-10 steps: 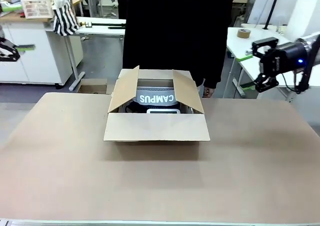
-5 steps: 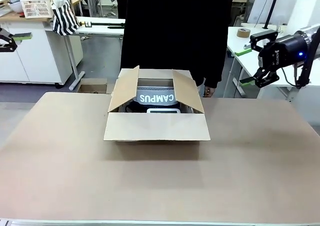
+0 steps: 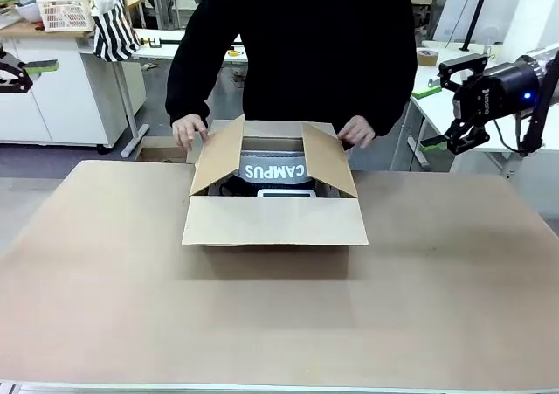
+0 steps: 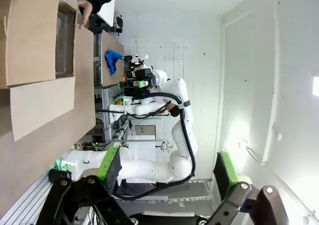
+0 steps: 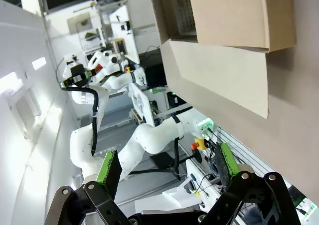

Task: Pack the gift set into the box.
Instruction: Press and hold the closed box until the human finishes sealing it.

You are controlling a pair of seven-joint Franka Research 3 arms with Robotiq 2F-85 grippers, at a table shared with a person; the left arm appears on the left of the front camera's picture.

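Front view: you see gift set (image 3: pixel 275 172) inside box (image 3: pixel 274 222), person's hands (image 3: pixel 188 132) at side flaps; left gripper (image 4: pixel 167 167), right gripper (image 3: pixel 432 114) both spread, empty.

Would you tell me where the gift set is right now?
In the front view, the gift set sits inside the open box, between its raised side flaps, at the middle of the table's back edge.

Box (image 3: pixel 274 222): matt brown corrugated cardbd. Gift set (image 3: pixel 275 172): matt dk grey. Table (image 3: pixel 437 307): matt tan, smooth.
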